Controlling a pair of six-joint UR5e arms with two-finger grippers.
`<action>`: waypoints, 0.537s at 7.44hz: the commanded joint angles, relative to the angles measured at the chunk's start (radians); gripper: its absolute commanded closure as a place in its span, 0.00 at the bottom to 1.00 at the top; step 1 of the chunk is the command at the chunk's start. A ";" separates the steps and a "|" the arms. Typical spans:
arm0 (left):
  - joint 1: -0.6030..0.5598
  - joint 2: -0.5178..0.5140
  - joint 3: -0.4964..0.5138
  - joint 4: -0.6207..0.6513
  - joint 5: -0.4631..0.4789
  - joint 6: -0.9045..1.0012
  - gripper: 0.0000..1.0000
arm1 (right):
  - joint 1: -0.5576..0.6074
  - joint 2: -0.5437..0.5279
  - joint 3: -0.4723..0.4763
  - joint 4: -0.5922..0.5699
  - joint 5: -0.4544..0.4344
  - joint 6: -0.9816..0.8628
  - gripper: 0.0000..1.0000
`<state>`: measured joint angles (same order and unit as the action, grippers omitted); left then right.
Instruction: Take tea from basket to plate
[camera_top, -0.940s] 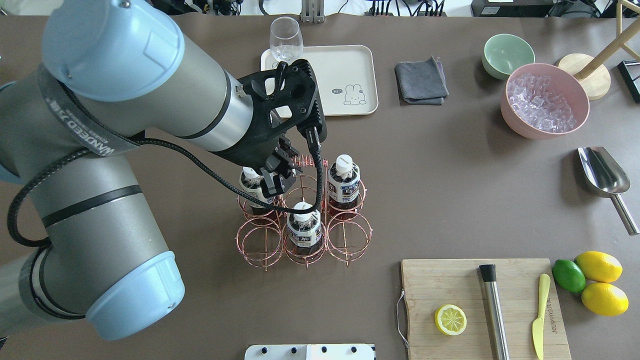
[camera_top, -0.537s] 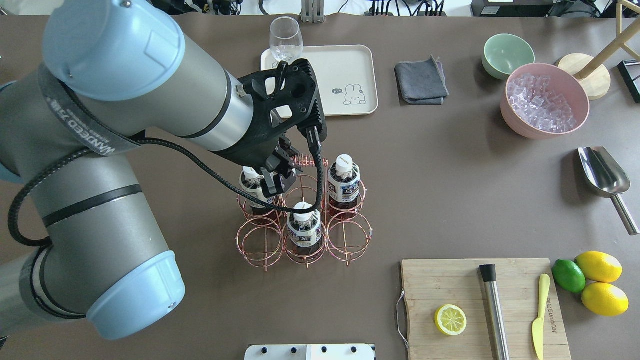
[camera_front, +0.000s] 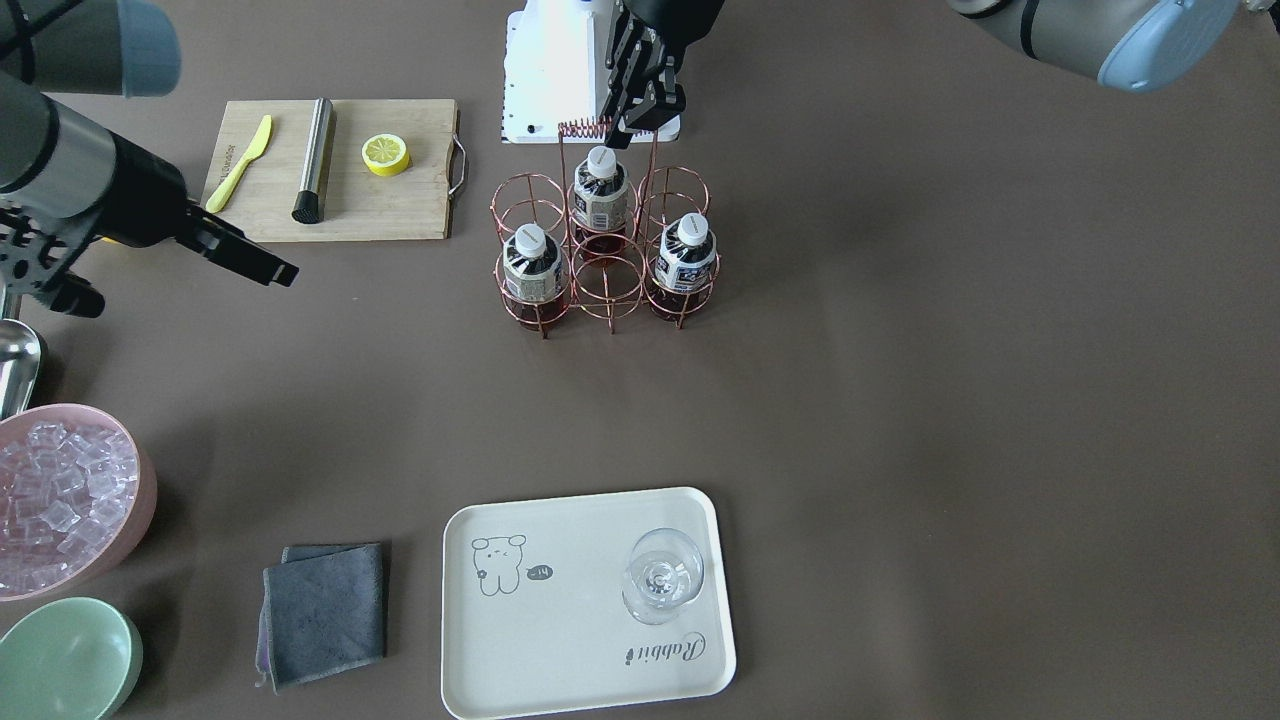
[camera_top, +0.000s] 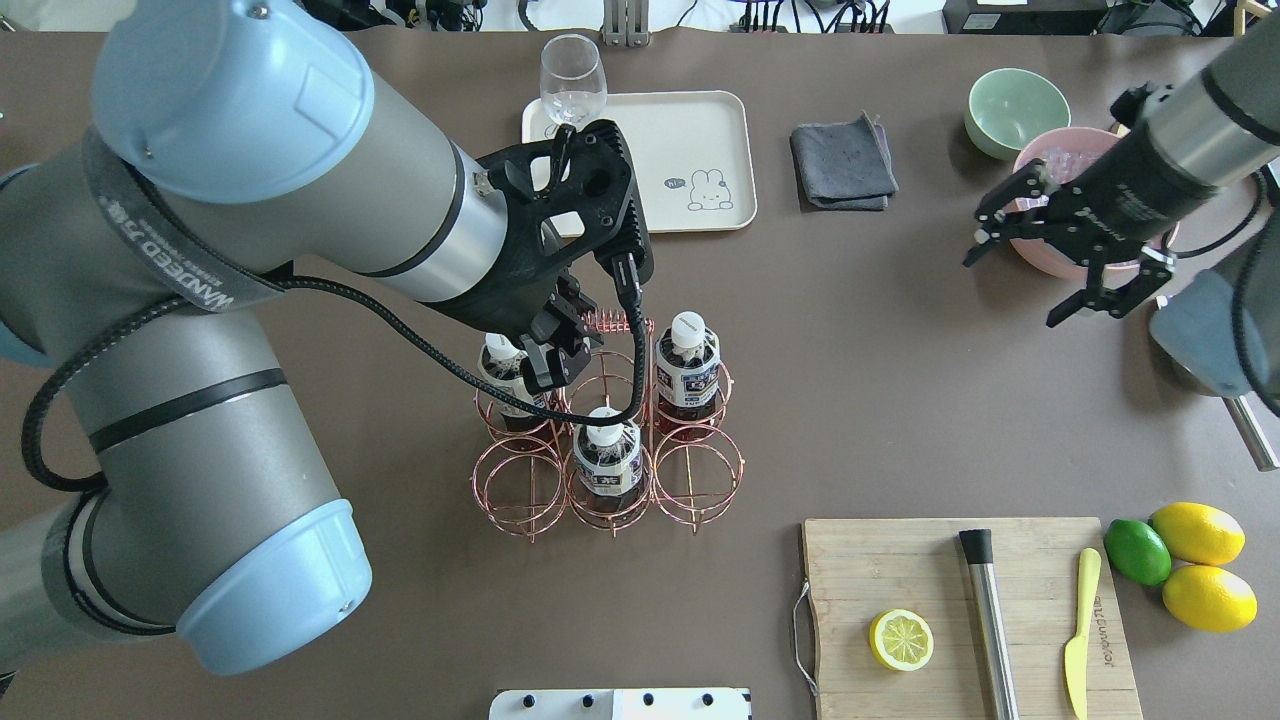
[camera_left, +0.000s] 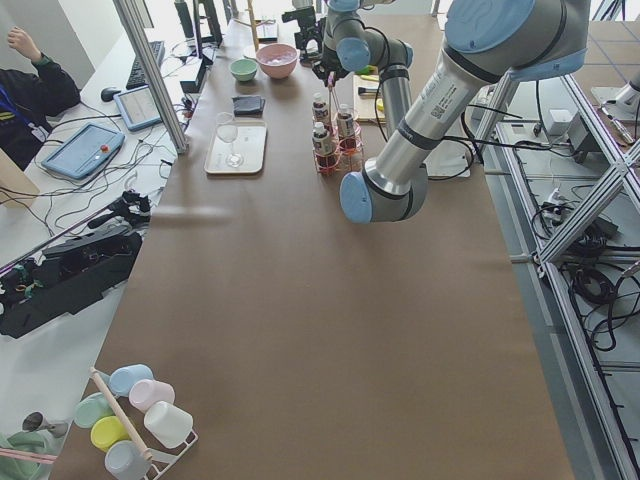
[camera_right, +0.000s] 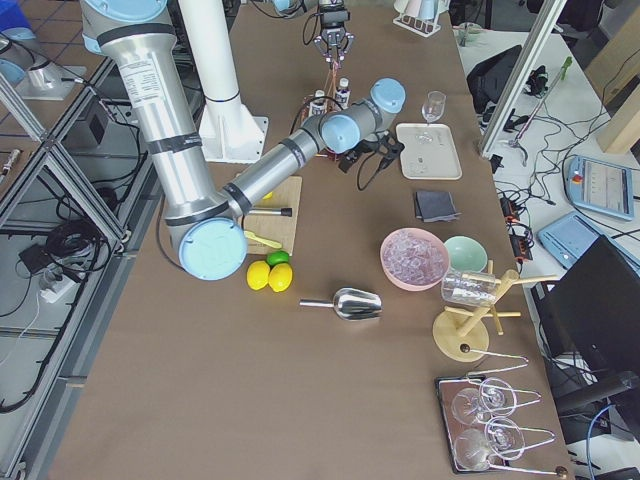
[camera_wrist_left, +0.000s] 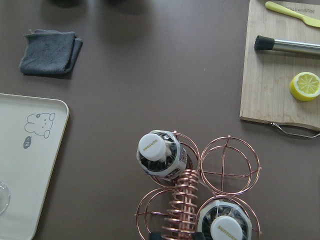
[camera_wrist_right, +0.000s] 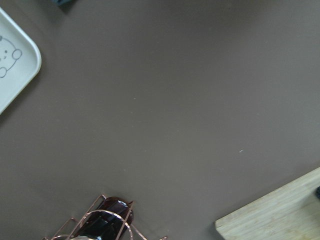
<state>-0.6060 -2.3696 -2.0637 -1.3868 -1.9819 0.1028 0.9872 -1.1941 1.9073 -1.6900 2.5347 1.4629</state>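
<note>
Three tea bottles stand upright in the basket (camera_top: 610, 440) at mid-frame of the overhead view, one per ring. The likely pick is the tea (camera_top: 688, 362) on the basket's right, nearest the right gripper (camera_top: 1010, 292). That gripper hangs well apart at right of frame, its fingers spread wide and holding nothing. The left gripper (camera_top: 553, 352) sits over the coiled handle. In the left wrist view two dark fingertips (camera_wrist_left: 156, 235) flank the coil at the bottom edge and appear to pinch it. The bottle looks light to middling, full of liquid, with thin walls likely to give under a hard squeeze and a slick label. Wire hems in the body, so the white cap and shoulder are the clear purchase, taken from above and drawn straight up. The wire basket looks light and may rise with the bottle unless steadied. The plate (camera_top: 690, 125) lies at upper centre with a wine glass (camera_top: 572, 80) on its left end, leaving bare surface to the right. The overhead view half hides the left bottle behind the wrist, whereas the front-facing view shows all three on the bench (camera_front: 900, 400). The side views are too small to judge the fingers.
</note>
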 joint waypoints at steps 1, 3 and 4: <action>-0.001 0.001 0.000 0.000 -0.001 0.000 1.00 | -0.120 0.389 -0.182 -0.214 -0.092 0.093 0.01; -0.003 0.001 -0.007 0.003 -0.001 0.000 1.00 | -0.165 0.462 -0.255 -0.217 -0.099 0.096 0.01; -0.003 0.000 -0.009 0.006 -0.003 -0.002 1.00 | -0.206 0.461 -0.257 -0.214 -0.118 0.094 0.03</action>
<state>-0.6082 -2.3686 -2.0681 -1.3846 -1.9835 0.1027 0.8394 -0.7634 1.6793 -1.8988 2.4398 1.5562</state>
